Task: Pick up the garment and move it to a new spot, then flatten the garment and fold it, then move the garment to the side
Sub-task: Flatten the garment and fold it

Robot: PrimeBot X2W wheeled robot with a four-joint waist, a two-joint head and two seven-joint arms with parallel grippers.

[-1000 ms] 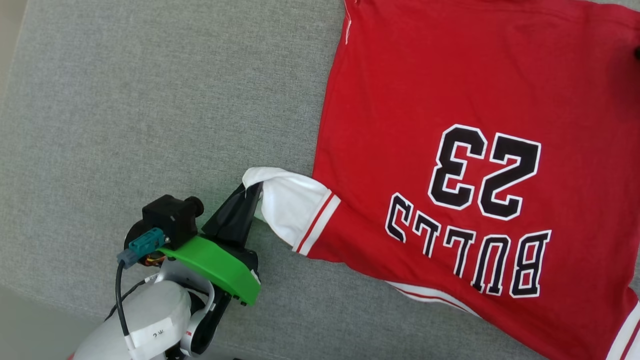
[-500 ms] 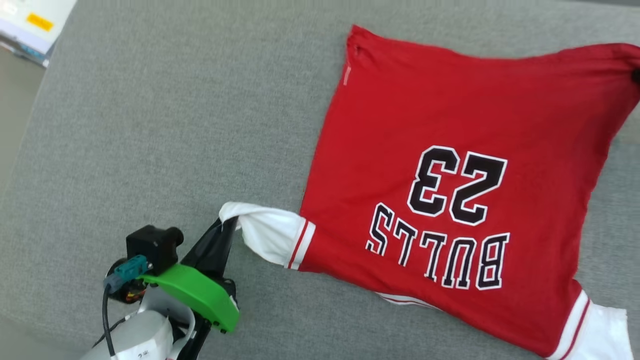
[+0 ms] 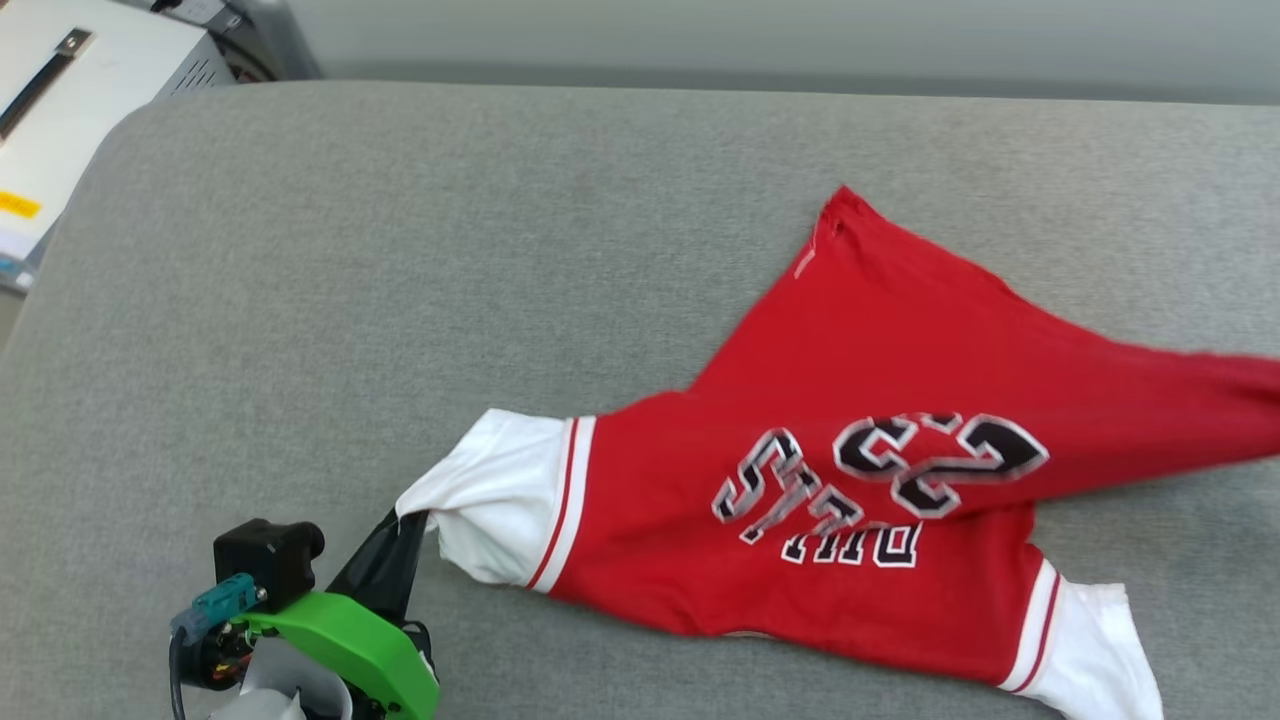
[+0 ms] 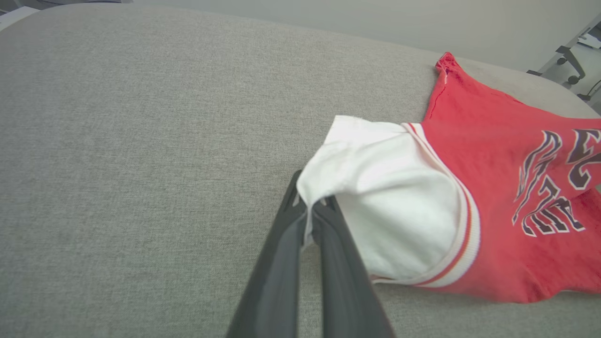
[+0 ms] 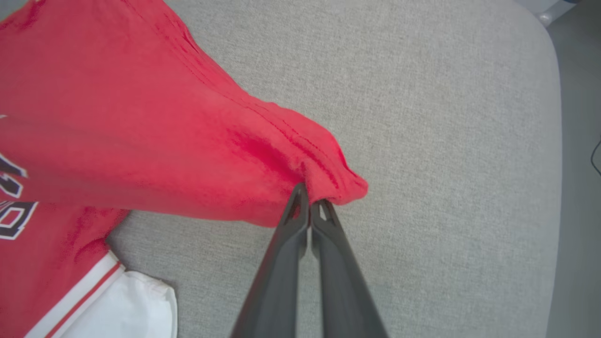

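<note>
The garment [image 3: 880, 380], a red jersey with white sleeves and blurred black-and-white lettering, stretches across the grey cushion. My left gripper [image 3: 420, 518] at the lower left is shut on the edge of one white sleeve [image 3: 490, 495]; the left wrist view has that gripper [image 4: 310, 206] pinching the sleeve [image 4: 389, 188] hem. In the right wrist view my right gripper [image 5: 310, 195] is shut on a bunched red hem corner of the garment [image 5: 141, 117], lifted off the cushion. The other white sleeve [image 3: 1090, 650] lies at the lower right.
A grey upholstered surface [image 3: 400, 250] carries everything, its rounded far edge near the top. A white box-like unit [image 3: 60, 90] stands beyond the upper-left corner. Bare cushion spreads left of the garment.
The camera has tilted up, so the far edge has come into view. The garment, flat before, is now pulled taut and raised on the right, its lettering crumpled and blurred. The left gripper still holds the sleeve.
</note>
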